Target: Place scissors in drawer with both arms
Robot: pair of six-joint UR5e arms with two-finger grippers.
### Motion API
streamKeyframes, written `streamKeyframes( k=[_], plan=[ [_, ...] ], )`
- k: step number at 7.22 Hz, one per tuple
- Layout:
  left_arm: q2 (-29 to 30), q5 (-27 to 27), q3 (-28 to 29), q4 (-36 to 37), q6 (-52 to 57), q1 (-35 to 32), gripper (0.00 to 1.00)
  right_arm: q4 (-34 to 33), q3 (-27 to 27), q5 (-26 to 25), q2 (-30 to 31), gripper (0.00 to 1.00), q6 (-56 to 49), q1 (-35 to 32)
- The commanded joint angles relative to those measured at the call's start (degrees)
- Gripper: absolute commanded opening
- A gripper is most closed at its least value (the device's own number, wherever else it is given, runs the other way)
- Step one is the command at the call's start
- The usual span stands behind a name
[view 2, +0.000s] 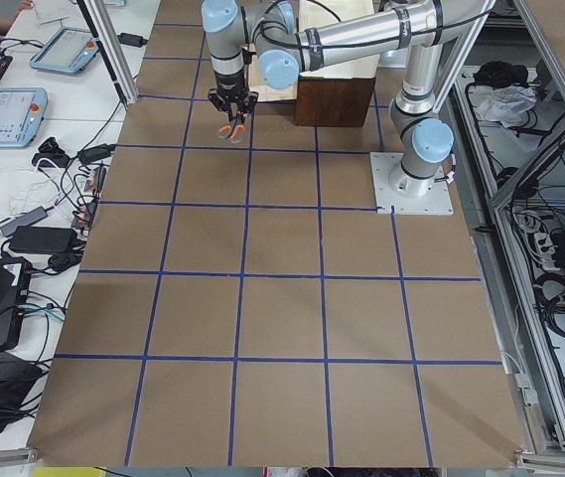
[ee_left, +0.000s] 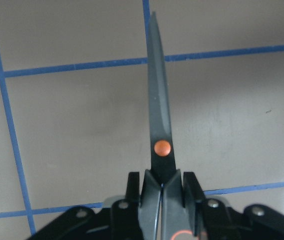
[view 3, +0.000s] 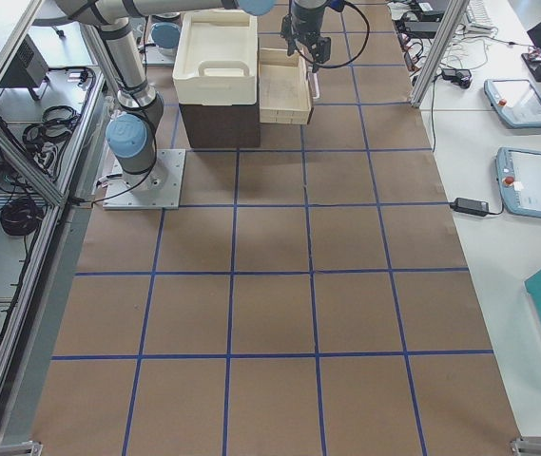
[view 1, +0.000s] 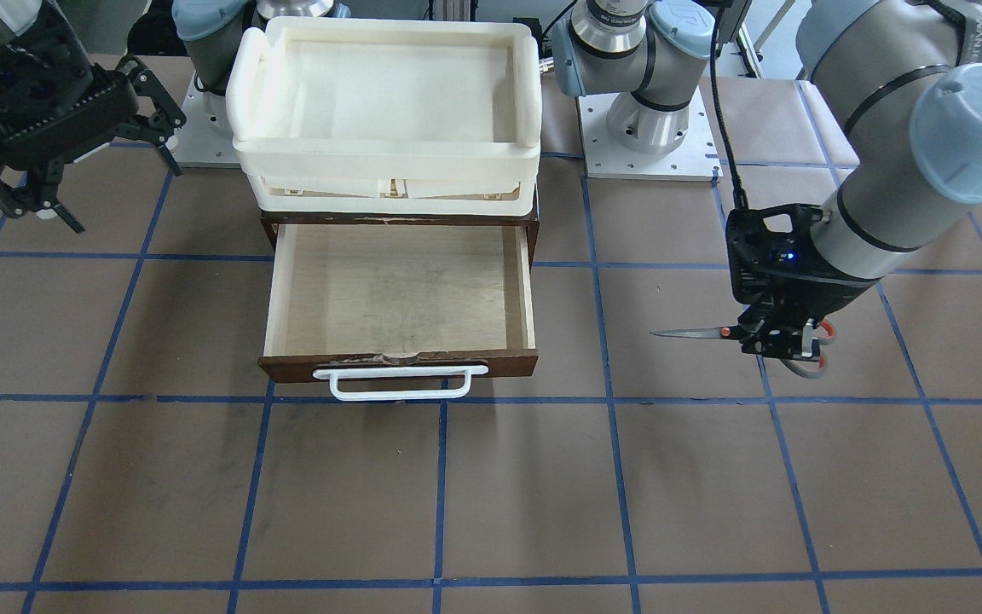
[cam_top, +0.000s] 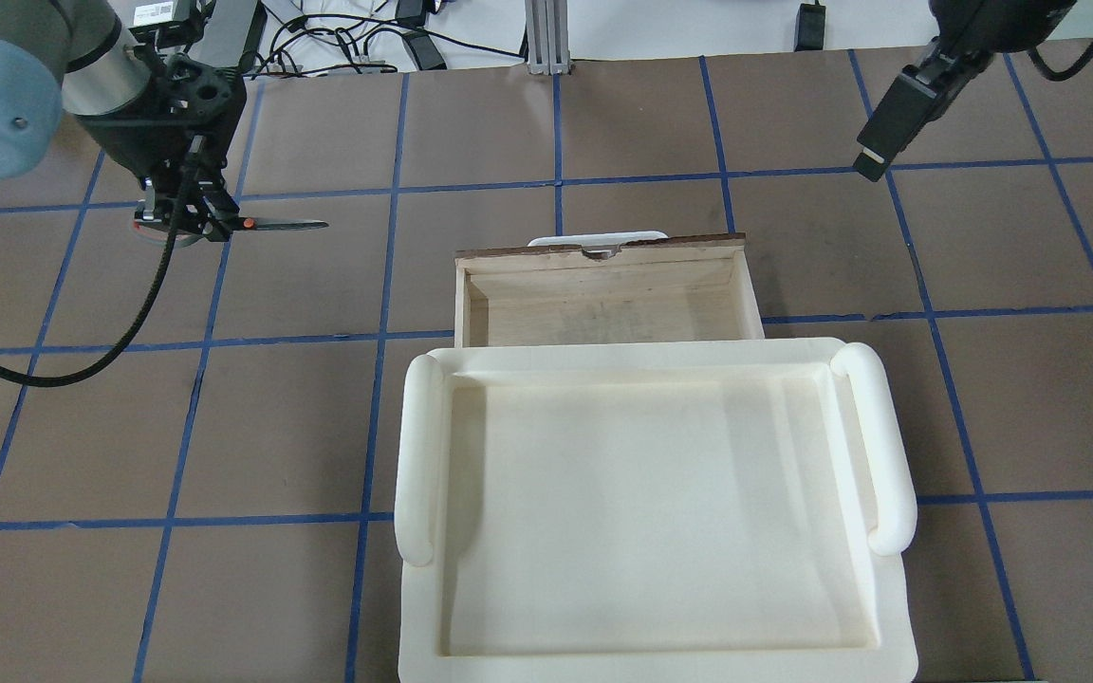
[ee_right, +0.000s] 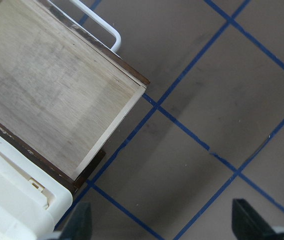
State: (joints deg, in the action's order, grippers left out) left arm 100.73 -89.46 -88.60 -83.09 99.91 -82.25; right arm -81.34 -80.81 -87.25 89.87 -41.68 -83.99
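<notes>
My left gripper (view 1: 776, 343) is shut on the scissors (view 1: 696, 333) near their orange pivot, holding them above the table with the blades level and pointing toward the drawer. In the left wrist view the scissors (ee_left: 159, 120) stick straight out from between the fingers (ee_left: 189, 192). The dark brown drawer (view 1: 528, 281) is pulled open and its pale plywood inside is bare; it also shows in the overhead view (cam_top: 603, 294). My right gripper (view 1: 120, 196) is open and empty, raised beside the drawer's other side. The right wrist view shows its spread fingers (ee_right: 246, 220) and the drawer's corner (ee_right: 57, 85).
A cream-white plastic tray (view 1: 384, 158) sits on top of the brown cabinet, directly behind the open drawer. The drawer's white bar handle (view 1: 397, 384) sticks out at the front. Both arm bases stand on either side of the cabinet. Brown table with blue tape grid all around.
</notes>
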Motion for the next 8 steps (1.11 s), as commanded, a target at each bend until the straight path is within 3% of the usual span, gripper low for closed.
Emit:
streamKeyframes(
  k=[1,3,8],
  plan=[
    [-0.2,0.5,0.0,-0.2,-13.6,-7.1,0.0,0.9,-2.9,-1.2,3.8,1.0,22.1,0.2],
    [-0.1,3.7,0.0,-0.1,-20.7,-13.8,0.0,1.2,-4.4,-1.0,5.1,1.0,38.3,-2.3],
    [1.9,3.8,-0.9,0.6,-35.3,-25.3,0.0,1.4,-4.7,-0.9,4.9,1.0,42.3,-4.9]
  ],
)
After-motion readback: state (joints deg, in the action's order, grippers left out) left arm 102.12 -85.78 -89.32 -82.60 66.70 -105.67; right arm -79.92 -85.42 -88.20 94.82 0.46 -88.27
